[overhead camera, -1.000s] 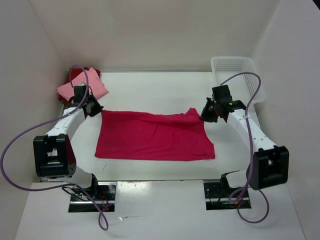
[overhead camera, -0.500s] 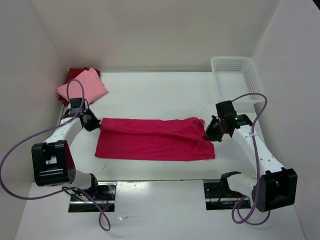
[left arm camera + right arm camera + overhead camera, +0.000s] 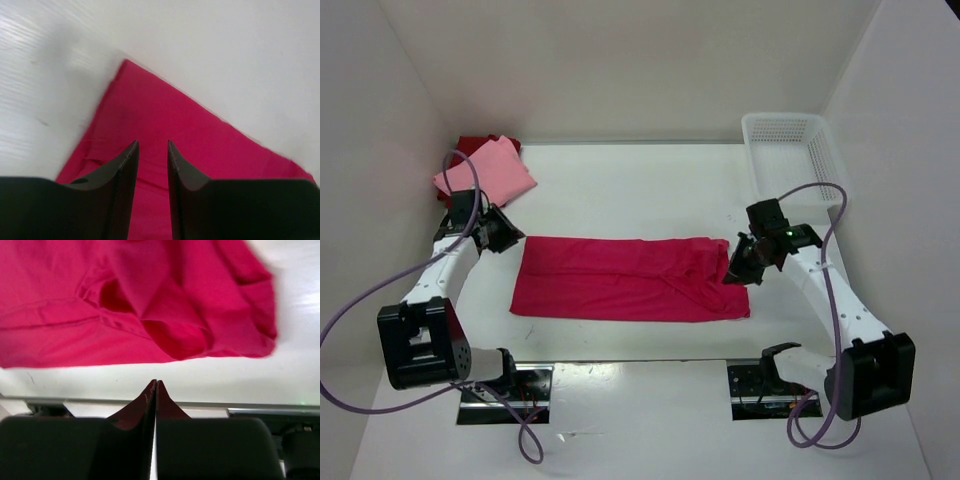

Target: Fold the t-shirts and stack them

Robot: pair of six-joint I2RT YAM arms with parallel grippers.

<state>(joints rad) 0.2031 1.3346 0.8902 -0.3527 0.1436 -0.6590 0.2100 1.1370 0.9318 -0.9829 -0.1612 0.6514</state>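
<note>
Currently, the crimson-pink t-shirt (image 3: 620, 285) is seen lying as a long flat band at the centre of the top view. The left gripper (image 3: 152, 144) is poised over its left-hand corner, fingers parted narrowly, nothing between them. The right gripper (image 3: 156, 382) is pressed closed and empty, just beside the band's right end. The light pink t-shirt (image 3: 485, 172) is laid upon the dark red t-shirt (image 3: 470, 147) at upper left.
</note>
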